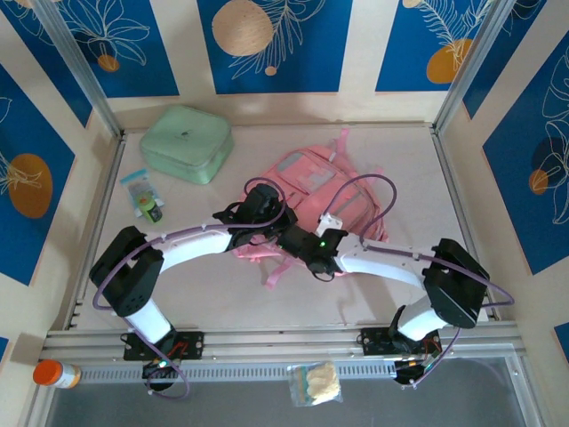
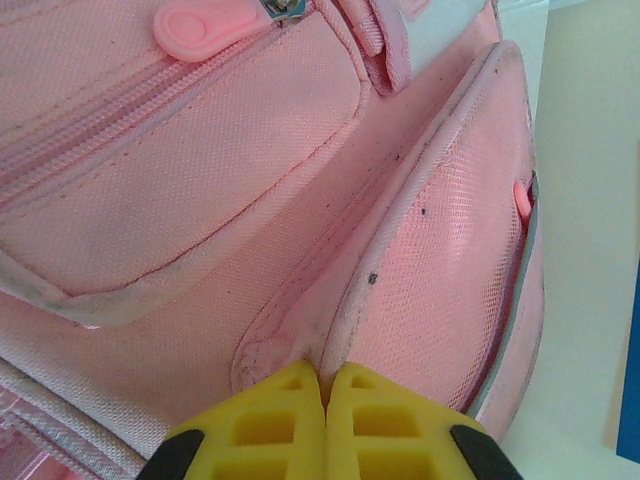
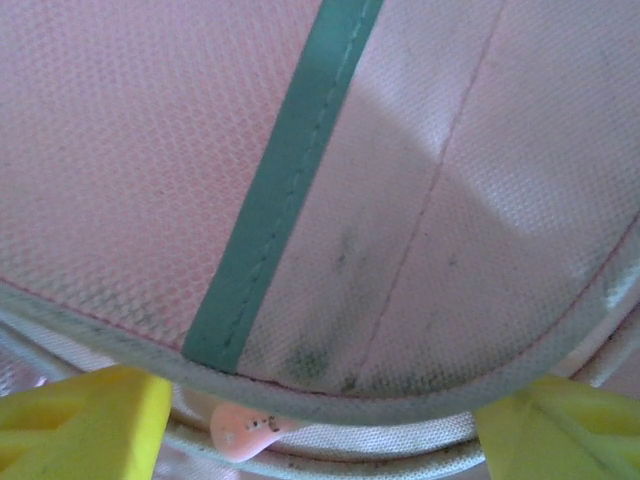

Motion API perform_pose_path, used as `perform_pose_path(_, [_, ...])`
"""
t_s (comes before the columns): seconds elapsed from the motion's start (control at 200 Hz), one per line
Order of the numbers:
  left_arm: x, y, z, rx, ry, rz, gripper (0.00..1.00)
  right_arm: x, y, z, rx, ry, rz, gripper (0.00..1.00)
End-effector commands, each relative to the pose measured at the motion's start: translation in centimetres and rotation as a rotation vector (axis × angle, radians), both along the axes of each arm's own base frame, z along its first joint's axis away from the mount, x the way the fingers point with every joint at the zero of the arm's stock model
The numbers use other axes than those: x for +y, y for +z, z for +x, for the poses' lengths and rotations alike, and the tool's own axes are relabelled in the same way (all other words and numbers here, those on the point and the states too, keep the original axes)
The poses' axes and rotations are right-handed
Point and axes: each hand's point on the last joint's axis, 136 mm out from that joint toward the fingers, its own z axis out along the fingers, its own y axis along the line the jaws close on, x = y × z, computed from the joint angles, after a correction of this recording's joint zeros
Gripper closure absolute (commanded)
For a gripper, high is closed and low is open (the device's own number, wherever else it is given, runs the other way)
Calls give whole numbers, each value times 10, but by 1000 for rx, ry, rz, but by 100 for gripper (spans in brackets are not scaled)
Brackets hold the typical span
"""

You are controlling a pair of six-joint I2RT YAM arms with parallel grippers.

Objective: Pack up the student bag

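I see the student bag (image 1: 302, 173) lying flat near the middle of the surface (image 1: 204, 294), slightly toward the far side, with both arms bent in over its near edge. My left hand (image 2: 325, 395) is pressed together, with its yellow tips against the bag where a pocket's piped seam runs down to them. I cannot tell whether any fabric is caught between them. A pink zip pull (image 2: 205, 25) sits above that pocket. My right hand (image 3: 320, 430) is spread wide, and the rounded edge of a pale mesh panel crossed by a teal strip (image 3: 290, 200) spans the gap between its fingers. A mint-green zip case (image 1: 187, 142) lies at the far left, apart from the bag, with a small clear packet (image 1: 142, 191) nearer to me. An orange-capped bottle (image 1: 55, 374) stands by the front rail on the left.
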Motion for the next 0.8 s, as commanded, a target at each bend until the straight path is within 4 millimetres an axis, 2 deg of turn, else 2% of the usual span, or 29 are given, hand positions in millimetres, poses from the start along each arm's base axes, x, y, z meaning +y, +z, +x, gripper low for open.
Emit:
perform_pose_path(0.0, [3,33,11,-79,33,-64,100,-26,1,-3,1,-77,-106,23])
perform_pose_path(0.075, [5,33,13,-81,33,-58,100,-39,0,-12,30,-79,-151,29])
perform_pose_path(0.2, [4,33,15,-82,32,-62,100,-42,-4,-21,64,36,-173,35])
perform_pose_path(0.46, [6,31,16,-83,35,-58,100,-1,1,-6,55,328,-68,52])
perform_pose_path(0.545, [6,31,17,-86,38,-62,100,4,1,-1,56,356,-67,60])
perform_pose_path(0.685, [6,29,17,-82,38,-58,100,0,-9,-1,85,349,-76,64])
perform_pose_path(0.79, [6,27,17,-77,38,-56,100,6,-13,1,80,392,-51,71])
